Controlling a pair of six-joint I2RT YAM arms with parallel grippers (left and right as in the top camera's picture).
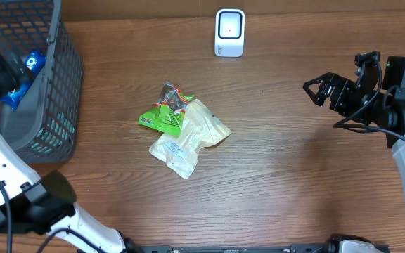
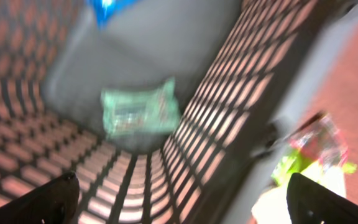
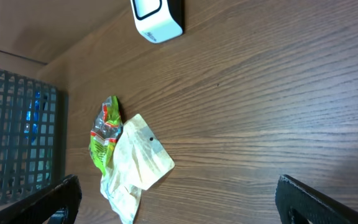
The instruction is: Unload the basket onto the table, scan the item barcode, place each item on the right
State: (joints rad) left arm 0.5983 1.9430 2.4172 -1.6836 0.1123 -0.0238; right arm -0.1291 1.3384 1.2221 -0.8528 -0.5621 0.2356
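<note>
Wood-grain tabletop (image 1: 280, 183) is carrying everything we are logging.

**Item.** Near the middle we are seeing two packets lying in a heap. A green packet (image 1: 162, 118) is lying on the left, and a pale packet (image 1: 188, 140) is overlapping its right side and touching it. We are treating one of these as the item to scan. No barcode is showing in any view.

**Surroundings.** A white scanner (image 1: 229, 32) is standing at the far edge, well apart from the heap. A grey mesh basket (image 1: 62, 91) is sitting at the far left. It is holding a blue packet (image 1: 34, 62) and, in the blurred left wrist view, a greenish pouch (image 2: 138, 112).

**Risks, as we are judging them.**
- The packets are overlapping, so a pinch on one may be lifting or dragging the other.
- The film is looking crinkled and slack, so it may be slipping out of a shallow grip.
- The barcode side is unknown, so it may be facing away from the scanner once presented.
- The left arm is working inside the mesh walls and may be snagging the rim on its way out.

**Jaws.**
- The left gripper (image 2: 182, 186) is hanging over the inside of the basket. Its jaws are spread wide, with nothing between them.
- The right gripper (image 1: 316, 90) is hovering at the right, well apart from the heap. Its jaws are fully apart and empty.
</note>
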